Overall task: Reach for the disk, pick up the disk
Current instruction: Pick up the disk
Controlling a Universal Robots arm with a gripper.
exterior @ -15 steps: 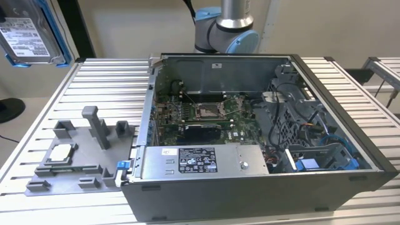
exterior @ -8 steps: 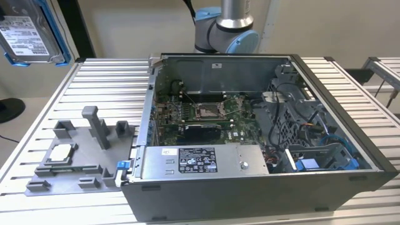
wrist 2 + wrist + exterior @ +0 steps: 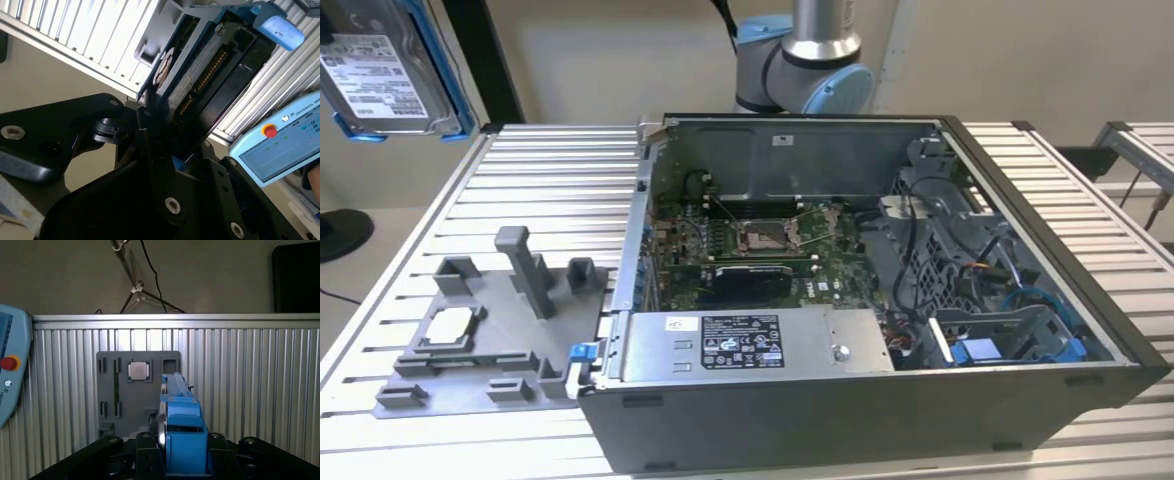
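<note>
Jaws pinch the blue-edged disk (image 3: 184, 437), lifted well clear of the ribbed surface (image 3: 260, 380) and grey tray (image 3: 107, 390).

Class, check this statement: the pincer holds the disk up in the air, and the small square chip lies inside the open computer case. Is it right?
Not quite. The exterior view shows the chip lying in the grey holder on the table beside the open computer case, not inside it. The pincer does hold the disk up in the air.
</note>
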